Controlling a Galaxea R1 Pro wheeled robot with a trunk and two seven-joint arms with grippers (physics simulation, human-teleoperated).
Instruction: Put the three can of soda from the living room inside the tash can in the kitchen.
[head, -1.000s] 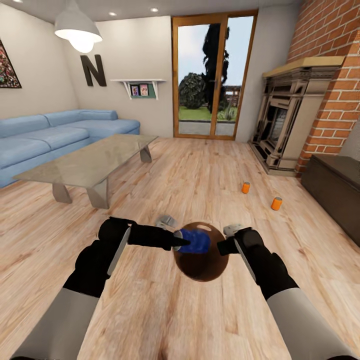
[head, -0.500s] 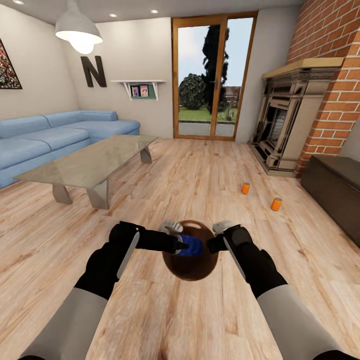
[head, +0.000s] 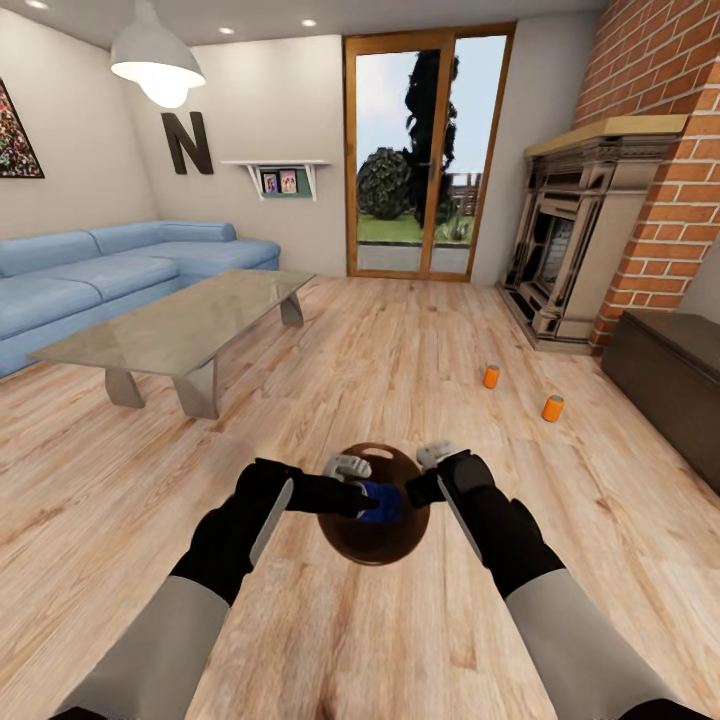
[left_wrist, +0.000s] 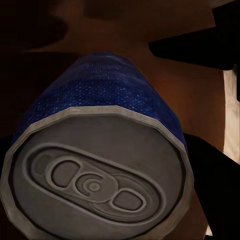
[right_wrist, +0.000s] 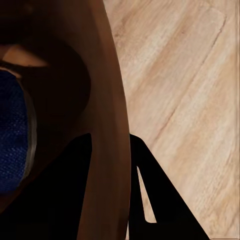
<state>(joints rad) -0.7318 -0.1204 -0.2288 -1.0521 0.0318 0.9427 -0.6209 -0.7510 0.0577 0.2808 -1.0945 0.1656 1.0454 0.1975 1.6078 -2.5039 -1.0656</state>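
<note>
Left hand (head: 360, 497) is pinching the blue can (head: 380, 502), holding it on its side inside the mouth of the trash can (head: 372, 540), lower centre of the head view. Left wrist view confirms: grey can top (left_wrist: 95, 175) close to the lens, brown bin interior behind it. Right hand (head: 412, 490) is clamped on the bin's rim at the right; the right wrist view shows a finger (right_wrist: 160, 210) outside the brown wall (right_wrist: 107, 125), with blue of the can just inside.

Change over the last second: both arms shifted only slightly, and the bin and can moved a little to the left in the frame. Can looks deeper in the bin, less blue showing than a second ago. Room has not shifted, so the base stays put.

Meaning for the task: first can is practically in, only needs the left hand to let go. Judgement, not seen: release should drop it to the bin bottom.

Two orange cans remain on the floor, mid right of the head view, one (head: 491, 376) nearer the fireplace (head: 565, 250), the other (head: 553, 407) near the dark cabinet (head: 665, 380). Both upright, well apart from the bin. Glass coffee table (head: 180, 325) and blue sofa (head: 100, 270) at left. Kitchen trip not started yet.
</note>
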